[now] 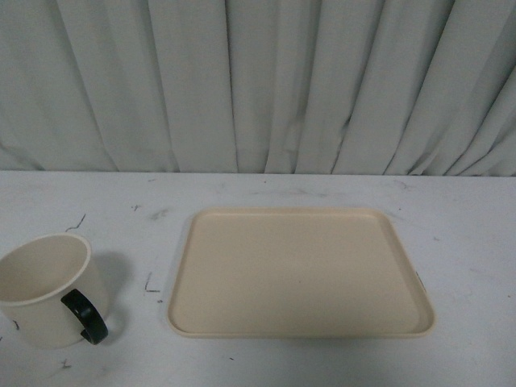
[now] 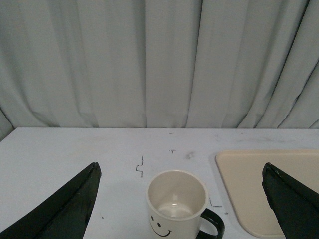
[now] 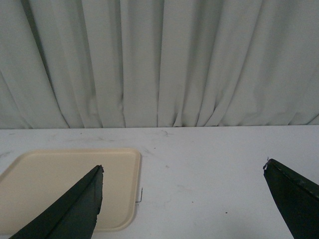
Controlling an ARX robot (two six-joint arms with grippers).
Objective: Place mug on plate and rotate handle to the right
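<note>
A grey pleated curtain (image 1: 258,81) hangs behind a scuffed white table (image 1: 468,242). In the front view, the round cream mug (image 1: 44,294) stands left of the flat, low-rimmed beige plate (image 1: 298,274), apart from it, with its glossy black handle (image 1: 85,316) on the plate side.

In the left wrist view, the left gripper (image 2: 180,166) is spread wide and holds nothing. The mug sits ahead between its fingers, and only here does the smiley face (image 2: 160,228) show.

In the right wrist view, the right gripper (image 3: 183,165) gapes equally wide, touching nothing, near the plate's rounded corner.

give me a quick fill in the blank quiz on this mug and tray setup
In the front view, the mug stands to the ____ of the plate. The plate is ____. The mug's handle is coloured ____. The left gripper and the right gripper are both ____.
Missing words: left; empty; black; open.
</note>
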